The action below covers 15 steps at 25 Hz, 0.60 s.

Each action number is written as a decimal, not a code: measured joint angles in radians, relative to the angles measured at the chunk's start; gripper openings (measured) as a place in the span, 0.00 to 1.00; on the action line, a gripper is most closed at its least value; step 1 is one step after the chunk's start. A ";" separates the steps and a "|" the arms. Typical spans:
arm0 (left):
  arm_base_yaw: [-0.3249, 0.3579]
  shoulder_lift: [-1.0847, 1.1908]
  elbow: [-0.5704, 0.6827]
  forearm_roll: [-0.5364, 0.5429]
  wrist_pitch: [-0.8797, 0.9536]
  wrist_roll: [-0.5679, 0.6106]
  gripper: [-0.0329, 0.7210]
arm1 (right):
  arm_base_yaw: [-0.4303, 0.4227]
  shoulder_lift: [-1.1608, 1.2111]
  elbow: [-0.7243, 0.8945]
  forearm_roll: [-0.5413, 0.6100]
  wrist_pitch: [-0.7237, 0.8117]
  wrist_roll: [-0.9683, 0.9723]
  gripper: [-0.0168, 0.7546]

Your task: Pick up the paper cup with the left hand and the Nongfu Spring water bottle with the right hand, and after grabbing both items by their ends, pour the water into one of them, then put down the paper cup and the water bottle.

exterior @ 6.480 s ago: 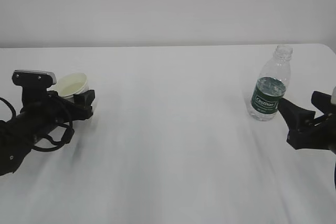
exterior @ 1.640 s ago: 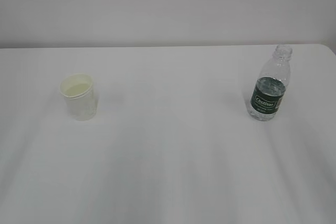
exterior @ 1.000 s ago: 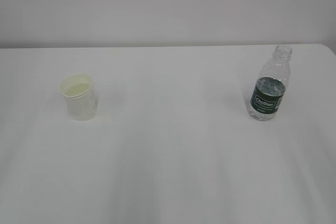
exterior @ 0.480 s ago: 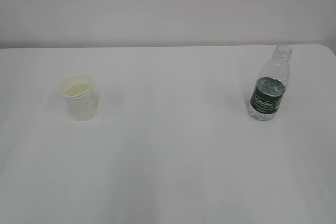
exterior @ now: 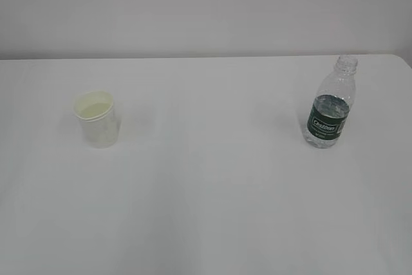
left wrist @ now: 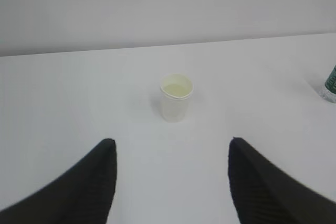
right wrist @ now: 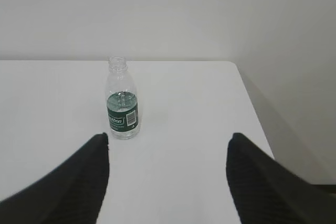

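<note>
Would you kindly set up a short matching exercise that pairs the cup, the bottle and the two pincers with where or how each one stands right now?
Column one:
1. paper cup
2. water bottle
3. left pincer
4. right pincer

Column two:
A. upright with no cap, on the right side of the table
B. open, back from the bottle, holding nothing
C. upright on the left side of the table, pale cream inside
D. open, back from the cup, holding nothing

Pairs: 1-C, 2-A, 3-D, 4-B
</note>
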 joint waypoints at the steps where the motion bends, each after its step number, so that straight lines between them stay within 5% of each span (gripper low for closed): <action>1: 0.000 -0.005 0.000 -0.006 0.013 0.003 0.67 | 0.000 -0.007 -0.003 0.005 0.018 0.000 0.71; 15: 0.000 -0.106 -0.002 -0.031 0.130 0.037 0.65 | 0.000 -0.016 -0.025 0.070 0.223 -0.007 0.71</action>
